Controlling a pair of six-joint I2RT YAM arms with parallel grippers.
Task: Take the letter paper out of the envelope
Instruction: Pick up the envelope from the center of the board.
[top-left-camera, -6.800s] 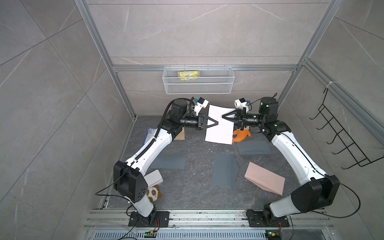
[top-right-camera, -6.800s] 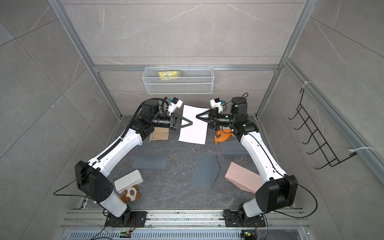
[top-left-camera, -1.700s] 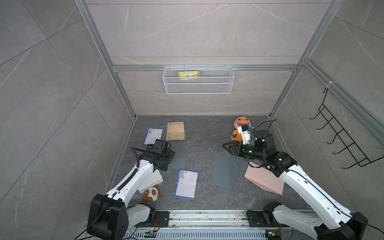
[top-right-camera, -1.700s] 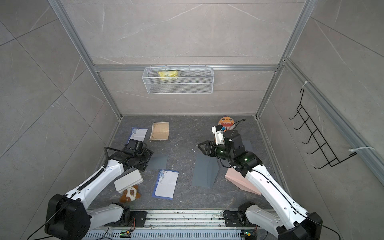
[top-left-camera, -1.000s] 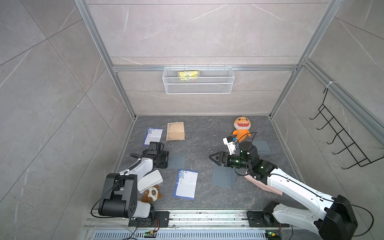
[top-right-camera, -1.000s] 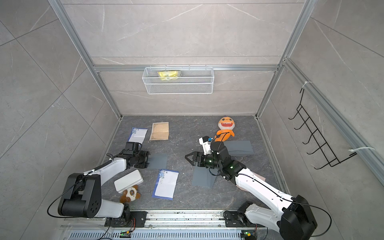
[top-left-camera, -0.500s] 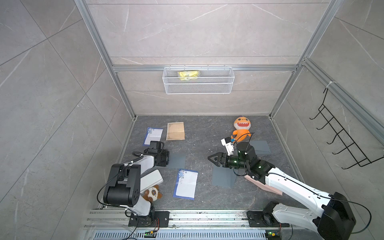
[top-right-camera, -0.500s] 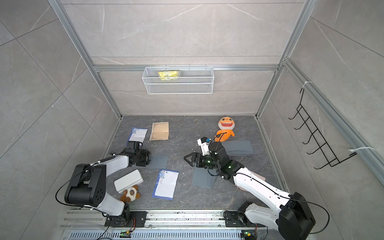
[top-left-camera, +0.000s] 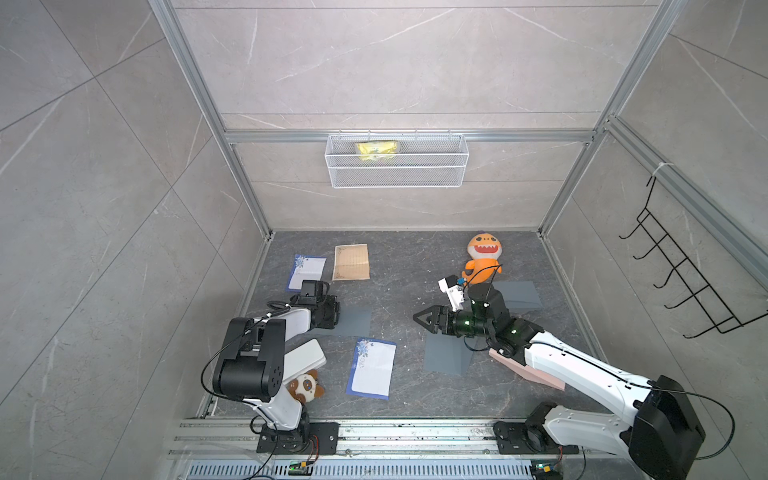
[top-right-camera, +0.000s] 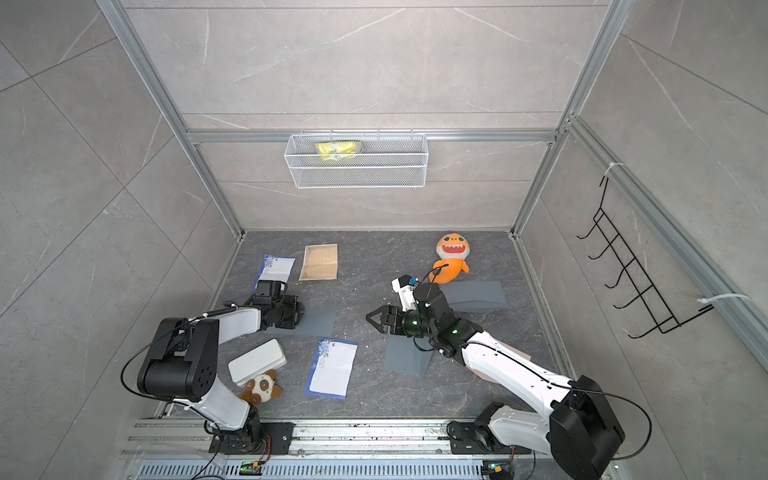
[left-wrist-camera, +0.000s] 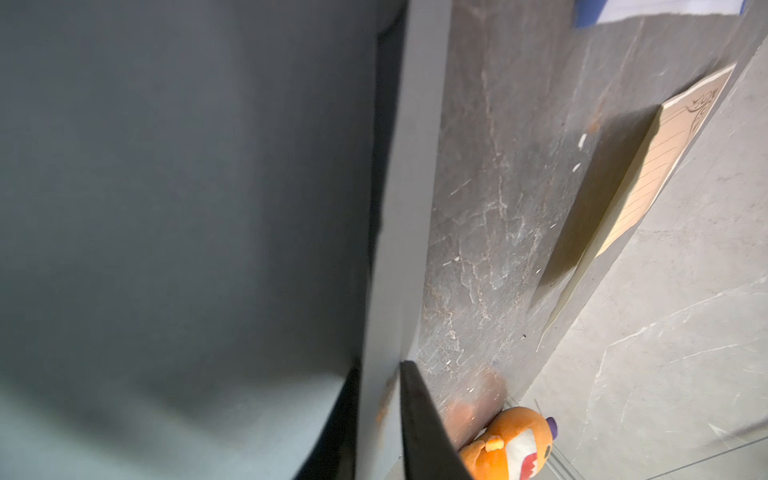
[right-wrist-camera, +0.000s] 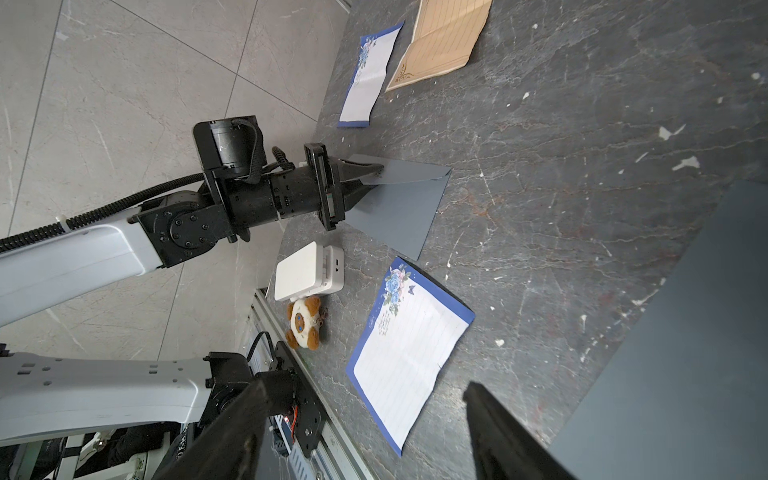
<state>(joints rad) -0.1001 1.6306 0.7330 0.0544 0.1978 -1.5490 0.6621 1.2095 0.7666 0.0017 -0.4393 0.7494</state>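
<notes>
Your left claw (right-wrist-camera: 376, 175) pinches the flap of the flat grey paper envelope (right-wrist-camera: 399, 212), its inside hidden; your right claw (right-wrist-camera: 363, 388) hangs spread.

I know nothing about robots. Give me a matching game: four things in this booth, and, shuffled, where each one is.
Things:
1. orange shark plush toy
2. yellow packet
3. small brown-and-white bear plush
4. leftmost grey paper envelope

Places:
A. flap pinched in the jaws of the left arm
B. floor, back right
C. in the white wire basket on the back wall
D. front left, beside the white plastic box

Pairs: 1-B, 2-C, 3-D, 4-A
</notes>
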